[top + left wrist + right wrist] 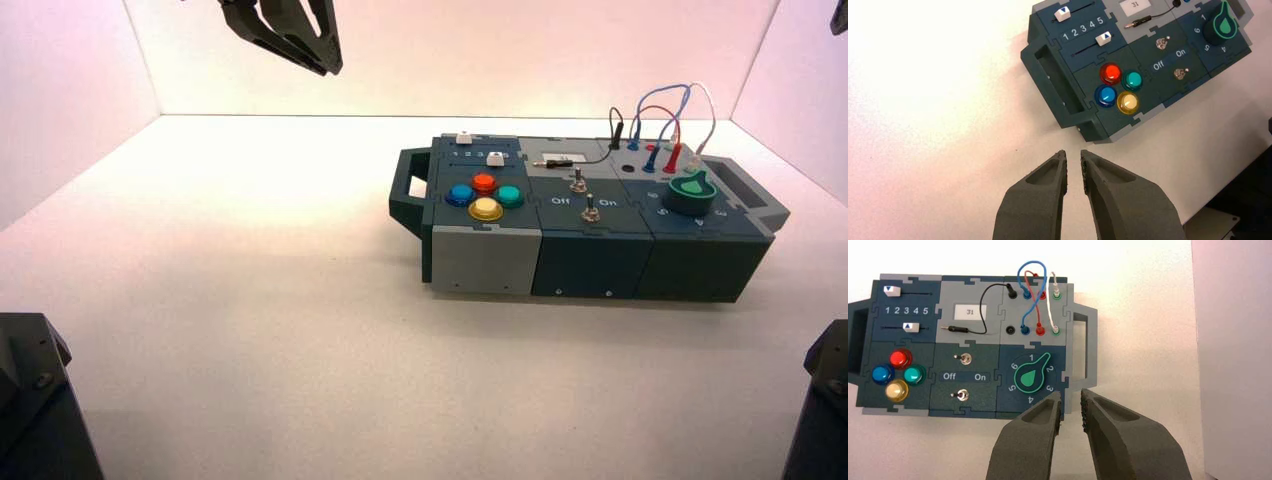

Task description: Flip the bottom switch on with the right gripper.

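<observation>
So, looking down from the high view with 12 o'clock at the far side, the box (pixel 590 265) sits toward 3 o'clock on the pale table (pixel 250 340). The bottom switch (pixel 590 210) is near 6 o'clock on the box's face, a little silver toggle on a round nut, with its twin, the upper switch (pixel 578 182), just behind it. "Off" and "On" are printed between the two (I honestly can't tell which way either lever leans).

The right gripper (pixel 1070 392) is spread, with a narrow gap between its tips and nothing pinched. From the high view it hangs out at about 2 o'clock from the box, mostly cut off by the edge. The left gripper (pixel 1074 152) is idle at about 10 o'clock from the box, tips also a bit apart and holding nothing.

Rest of the face: four round push buttons (pixel 485 208) (red, blue, green, yellow) bunched at 8 o'clock, green rotary knob (pixel 689 193) at 4 with its pointer between 1 and 2, and two white sliders (pixel 495 159) at 10, the farther one by the 1. Blue, red and white wires (pixel 688 92) loop up around 1 o'clock, and a black lead (pixel 602 160) lies with one plug loose beside the "31" display (pixel 970 312).
</observation>
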You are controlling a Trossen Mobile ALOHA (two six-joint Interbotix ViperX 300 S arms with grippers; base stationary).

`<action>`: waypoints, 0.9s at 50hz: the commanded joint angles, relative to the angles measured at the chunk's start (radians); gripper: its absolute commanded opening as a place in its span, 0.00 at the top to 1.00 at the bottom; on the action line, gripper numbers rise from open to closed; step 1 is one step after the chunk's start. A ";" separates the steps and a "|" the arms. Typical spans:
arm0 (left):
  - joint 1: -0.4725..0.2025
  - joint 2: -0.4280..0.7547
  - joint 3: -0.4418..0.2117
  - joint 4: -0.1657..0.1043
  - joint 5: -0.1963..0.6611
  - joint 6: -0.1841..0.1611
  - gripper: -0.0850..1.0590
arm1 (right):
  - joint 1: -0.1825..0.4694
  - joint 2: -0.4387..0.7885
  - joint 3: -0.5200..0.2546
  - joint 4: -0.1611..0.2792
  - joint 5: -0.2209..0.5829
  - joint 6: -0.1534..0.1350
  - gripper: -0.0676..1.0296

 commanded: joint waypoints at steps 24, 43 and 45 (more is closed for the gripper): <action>0.008 -0.002 -0.026 -0.005 -0.017 -0.003 0.77 | -0.002 0.000 -0.009 0.012 -0.005 -0.005 0.71; 0.028 0.201 -0.072 -0.002 -0.044 0.008 0.89 | 0.015 0.002 -0.011 0.072 -0.011 -0.031 0.71; 0.028 0.233 -0.084 -0.002 -0.043 0.008 0.89 | 0.031 0.003 -0.012 0.078 -0.012 -0.032 0.71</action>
